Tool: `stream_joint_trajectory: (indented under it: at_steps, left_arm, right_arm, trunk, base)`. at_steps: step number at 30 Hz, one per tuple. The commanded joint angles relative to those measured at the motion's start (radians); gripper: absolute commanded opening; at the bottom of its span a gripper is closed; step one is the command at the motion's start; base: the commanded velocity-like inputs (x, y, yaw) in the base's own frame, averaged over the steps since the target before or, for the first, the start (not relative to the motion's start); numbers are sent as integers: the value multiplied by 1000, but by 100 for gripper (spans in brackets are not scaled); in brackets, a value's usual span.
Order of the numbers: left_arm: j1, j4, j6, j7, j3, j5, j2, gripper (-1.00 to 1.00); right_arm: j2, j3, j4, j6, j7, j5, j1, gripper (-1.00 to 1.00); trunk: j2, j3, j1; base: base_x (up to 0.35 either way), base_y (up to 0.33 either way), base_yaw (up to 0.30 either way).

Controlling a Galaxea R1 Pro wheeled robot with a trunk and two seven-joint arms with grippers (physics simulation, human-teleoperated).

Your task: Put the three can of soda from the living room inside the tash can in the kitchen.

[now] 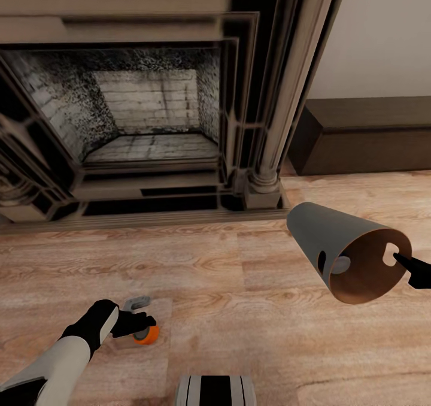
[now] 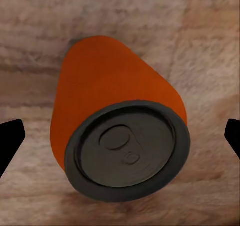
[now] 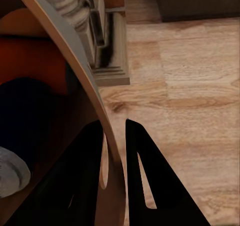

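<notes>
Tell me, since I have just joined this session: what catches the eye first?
The grey trash can hangs tilted above the wood floor, the right gripper pinching its rim, cans visible inside. Lower left, the left gripper straddles an orange soda can standing on the floor before the fireplace.

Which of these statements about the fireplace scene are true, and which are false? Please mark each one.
1. The orange can stands on the wood floor between the open fingers of the left gripper. True.
2. The right gripper pinches the rim of the bin. True.
3. The bin stands upright on the floor. False: it is held tilted above the floor, its open mouth facing the camera.
4. The bin is empty. False: the right wrist view shows an orange and a dark can inside.
5. A dark low bench stands right of the fireplace. True.
</notes>
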Motion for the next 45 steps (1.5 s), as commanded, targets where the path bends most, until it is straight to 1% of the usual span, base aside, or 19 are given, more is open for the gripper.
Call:
stream_joint_trajectory:
  at_steps: [1, 16, 30, 31, 45]
  left_arm:
    - [0, -1, 0, 0, 0, 0, 0, 100]
    - [0, -2, 0, 0, 0, 1, 0, 100]
    - [0, -1, 0, 0, 0, 1, 0, 100]
    - [0, -1, 0, 0, 0, 1, 0, -100]
    - [0, -1, 0, -1, 0, 2, -1, -100]
  right_arm:
    - [0, 0, -1, 6, 5, -9, -1, -100]
    - [1, 0, -1, 8, 20, -9, -1, -100]
    - [2, 0, -1, 8, 22, -9, -1, -100]
    - [2, 0, -1, 8, 22, -9, -1, -100]
    - [2, 0, -1, 7, 22, -9, -1, -100]
  trunk:
    - [0, 0, 0]
    - [0, 0, 0]
    - [0, 0, 0]
    - [0, 0, 0]
    - [0, 0, 0]
  base:
    - [0, 0, 0]
    - [0, 0, 0]
    - [0, 0, 0]
    - [0, 0, 0]
    - [0, 0, 0]
